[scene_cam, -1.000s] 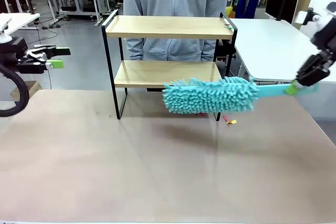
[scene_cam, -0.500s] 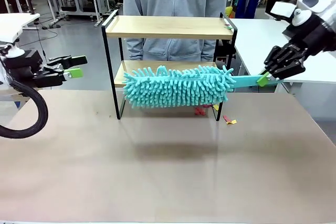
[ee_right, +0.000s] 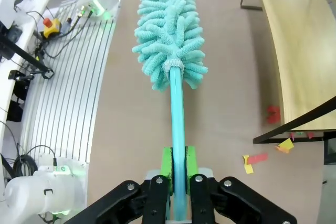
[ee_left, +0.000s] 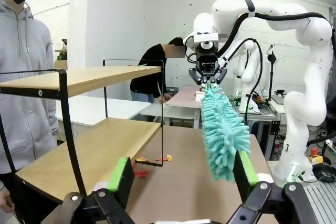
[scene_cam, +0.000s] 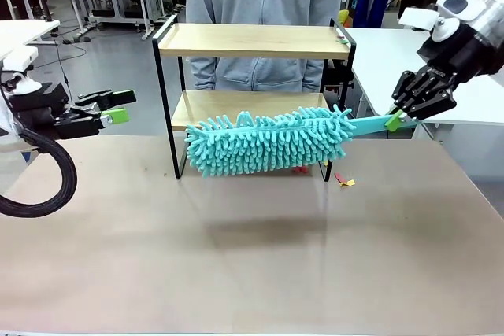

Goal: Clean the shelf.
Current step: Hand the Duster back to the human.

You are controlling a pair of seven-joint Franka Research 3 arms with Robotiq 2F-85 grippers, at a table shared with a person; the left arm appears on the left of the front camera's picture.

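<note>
Shelf (scene_cam: 252, 41) fronted by teal duster (scene_cam: 268, 141) clamped in right claw (scene_cam: 391, 122); left claw (scene_cam: 116, 108) gapes empty.

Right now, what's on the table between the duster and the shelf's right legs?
In the right wrist view, small red and yellow paper scraps lie on the table between the duster and the shelf.

A brown-topped table (scene_cam: 236, 273) carried the shelf (scene_cam: 252, 41), a two-tier rack of light wooden boards in a thin black frame, which stood at the far edge near the middle. Small red and yellow paper scraps (scene_cam: 344, 180) lay on the tabletop by the rack's right front leg, with more red bits (scene_cam: 300, 168) just under its lower board. Both boards appeared bare.
</note>
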